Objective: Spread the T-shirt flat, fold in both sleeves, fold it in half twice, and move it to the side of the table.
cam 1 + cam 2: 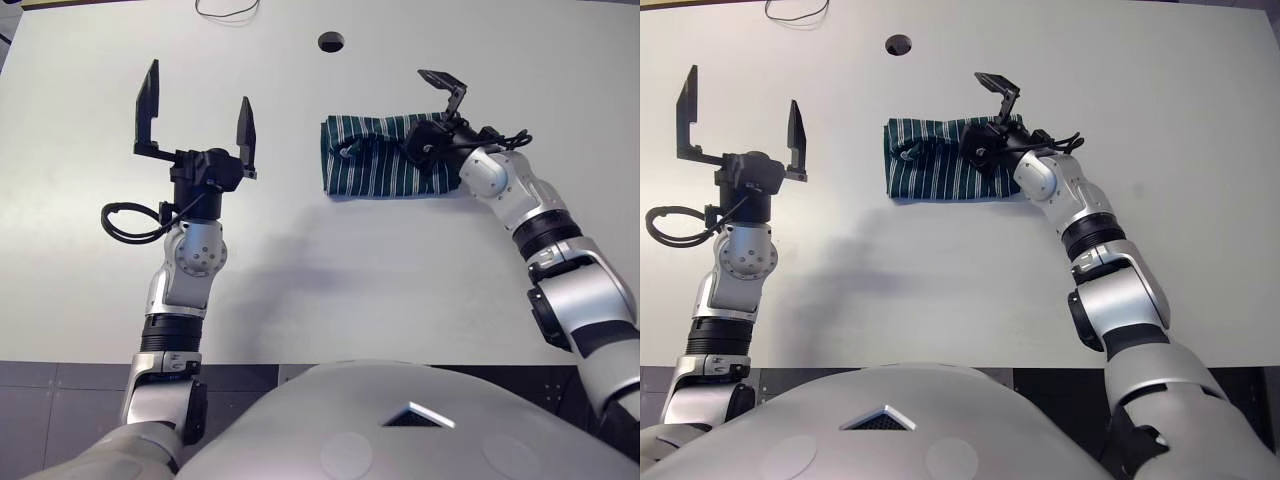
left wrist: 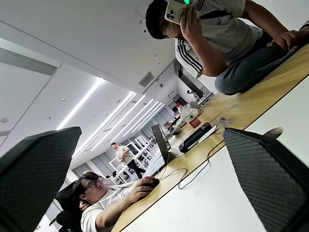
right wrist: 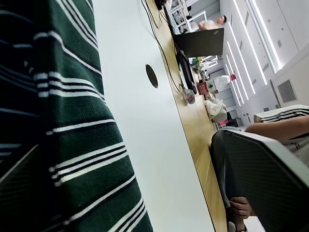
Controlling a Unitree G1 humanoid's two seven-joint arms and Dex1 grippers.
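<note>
The T-shirt (image 1: pixel 375 158), dark green with thin white stripes, lies folded into a compact rectangle on the white table (image 1: pixel 320 270), right of centre. My right gripper (image 1: pixel 428 112) is at the shirt's right end and open. One finger (image 1: pixel 445 86) is lifted above the cloth, the other sits low against the fabric. In the right wrist view the striped cloth (image 3: pixel 63 121) is close against the lower finger and the upper finger (image 3: pixel 263 179) stands clear of it. My left gripper (image 1: pixel 200 88) is raised over the table's left part, fingers pointing up, open and holding nothing.
A round cable hole (image 1: pixel 331 41) is in the table beyond the shirt, and a thin cable (image 1: pixel 228 10) lies at the far edge. Bare tabletop stretches between the two arms and toward the front edge (image 1: pixel 300 362).
</note>
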